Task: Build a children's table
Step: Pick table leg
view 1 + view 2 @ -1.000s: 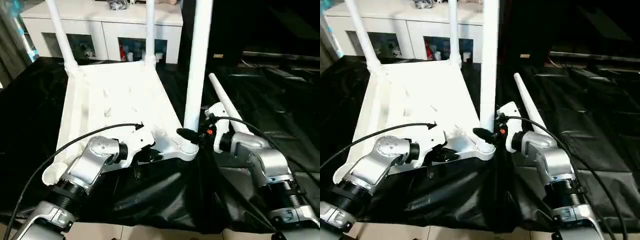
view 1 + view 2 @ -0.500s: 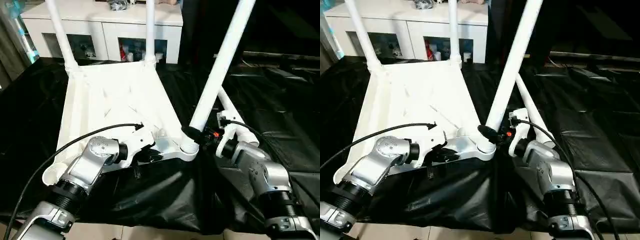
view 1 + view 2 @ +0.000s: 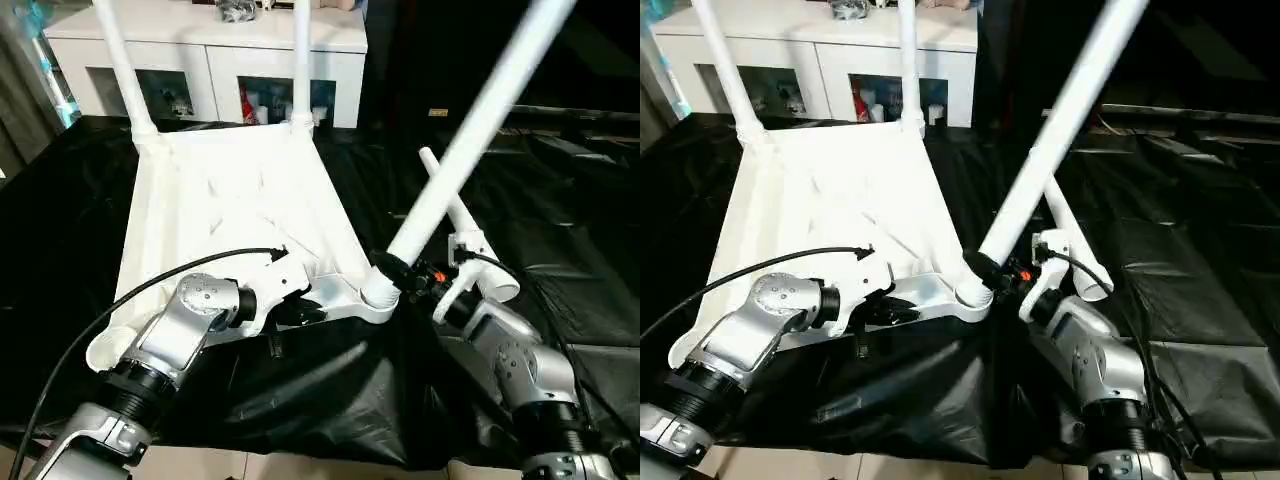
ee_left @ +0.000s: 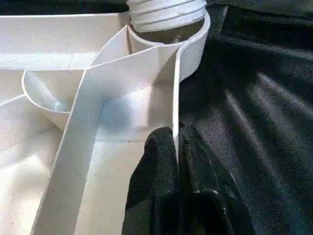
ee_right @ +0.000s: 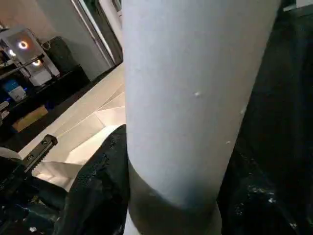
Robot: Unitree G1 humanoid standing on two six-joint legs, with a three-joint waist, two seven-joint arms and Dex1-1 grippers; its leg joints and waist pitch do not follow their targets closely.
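Upside-down table top (image 3: 235,205) lying centre-left on black sheet (image 3: 560,250), underside up. Two legs (image 3: 118,62) already standing in far corner sockets, upper left of frame. Lower left: left gripper (image 4: 177,161) pressed together on thin near rim wall of top, pinning it down. Near-left socket (image 3: 108,347) empty.

Centre: third leg (image 3: 470,140) with threaded foot at near-right socket (image 3: 378,292), leaning hard toward upper right. Right gripper (image 3: 398,272) clamped round its base, fingers half spread by leg's width.

Right of centre: fourth leg (image 3: 450,205) lying loose on sheet just behind right wrist.

Judgement: leg too tilted to thread cleanly. Bring upright and square to socket before turning; hold low near base; maintain left pinch so top cannot slide or rotate. Risk: cross-threading, or levering corner upward.
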